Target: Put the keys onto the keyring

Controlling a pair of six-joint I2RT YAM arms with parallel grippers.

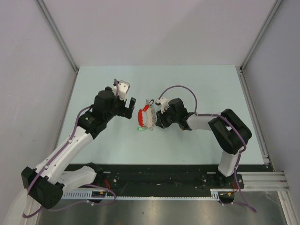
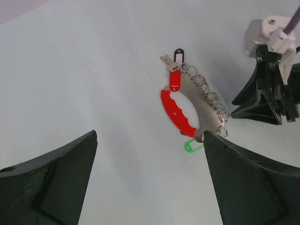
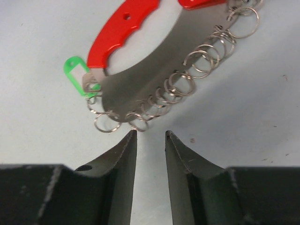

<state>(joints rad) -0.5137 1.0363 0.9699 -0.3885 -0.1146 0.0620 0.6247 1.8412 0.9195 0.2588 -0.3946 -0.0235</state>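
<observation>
The keyring (image 1: 146, 117) lies flat on the table between my two grippers, its red curved band (image 2: 178, 112) backed by a grey fan plate (image 3: 140, 70) edged with several small wire rings. A green key (image 3: 75, 70) sits at one end of the plate and a red key (image 2: 175, 80) at the other. My right gripper (image 3: 151, 133) stands open by a narrow gap with nothing between its fingers, its left fingertip touching the nearest wire ring. To the left of the keyring, my left gripper (image 2: 150, 136) is wide open and holds nothing.
A black-framed tag with a small metal key (image 2: 177, 56) lies at the keyring's far end, by the red key. The right gripper's body (image 2: 262, 101) stands just beyond the ring edge. Pale table surface (image 1: 197, 84) surrounds the keyring, with walls at the back and sides.
</observation>
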